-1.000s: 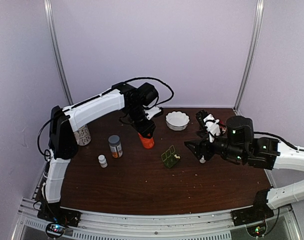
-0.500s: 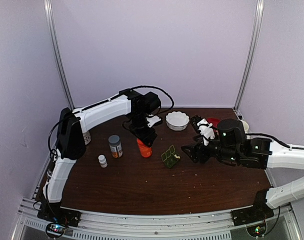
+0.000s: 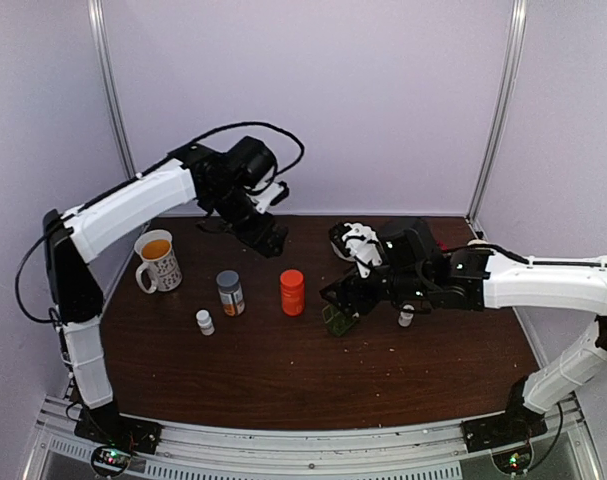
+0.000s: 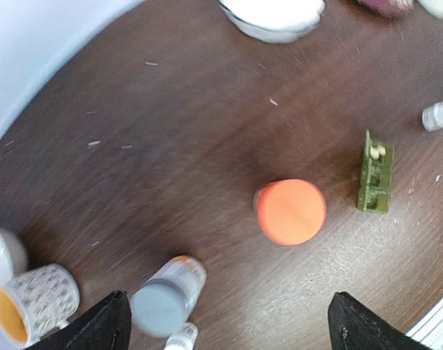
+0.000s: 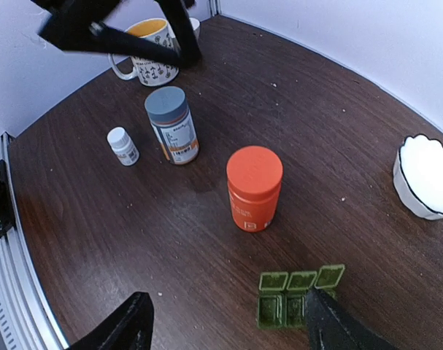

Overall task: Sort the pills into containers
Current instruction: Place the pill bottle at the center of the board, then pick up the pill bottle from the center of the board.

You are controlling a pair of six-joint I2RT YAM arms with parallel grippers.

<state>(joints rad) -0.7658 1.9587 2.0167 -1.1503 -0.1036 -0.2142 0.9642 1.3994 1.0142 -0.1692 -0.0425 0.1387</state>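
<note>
Over the green pill box [image 5: 300, 297], right gripper [image 5: 228, 299] is hovering with fingers spread; left gripper [image 4: 227, 302] is hanging raised, fingers wide, empty

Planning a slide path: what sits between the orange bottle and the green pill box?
Nothing. Only bare brown table separates the orange bottle from the green pill box, as the right wrist view shows clearly.
</note>
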